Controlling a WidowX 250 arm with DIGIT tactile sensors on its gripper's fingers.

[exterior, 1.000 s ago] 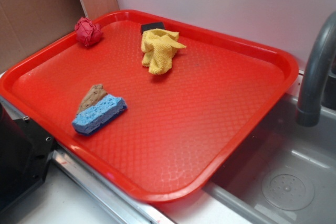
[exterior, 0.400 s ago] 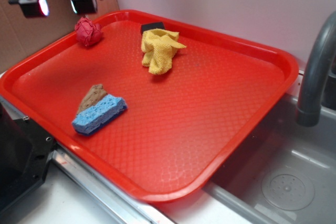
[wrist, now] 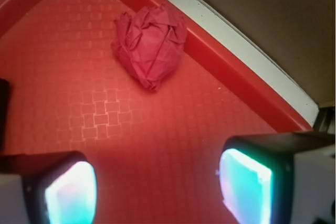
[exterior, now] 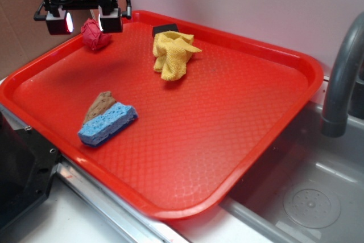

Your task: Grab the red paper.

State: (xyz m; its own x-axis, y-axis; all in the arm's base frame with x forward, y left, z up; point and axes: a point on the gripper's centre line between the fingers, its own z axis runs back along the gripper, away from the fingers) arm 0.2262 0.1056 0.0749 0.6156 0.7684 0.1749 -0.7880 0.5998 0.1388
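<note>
Red paper (wrist: 151, 44) is what we look at first: a small crumpled wad, roughly round, dark crimson, its creased folds bunched like a rose, lying in the far left corner of the tray (exterior: 227, 140) just beside the raised rim. We see that the tray is bright red plastic with a woven, basket-like pattern pressed into its floor and a smooth rounded lip. Near the far rim lies a yellow cloth (exterior: 172, 54), soft and rumpled, with a small black object (exterior: 165, 29) just behind it. Toward the near left sits a blue sponge (exterior: 107, 124), porous and block-shaped, with a brown scrubbing pad (exterior: 100, 104) touching its back edge. To the right we see a grey faucet (exterior: 341, 78) above a steel sink (exterior: 307, 197). Our gripper (exterior: 83, 20) hangs above the paper, pointing down, its two fingers (wrist: 247, 182) spread wide and holding nothing; in the wrist view the paper lies ahead of the fingertips, apart from both.
</note>
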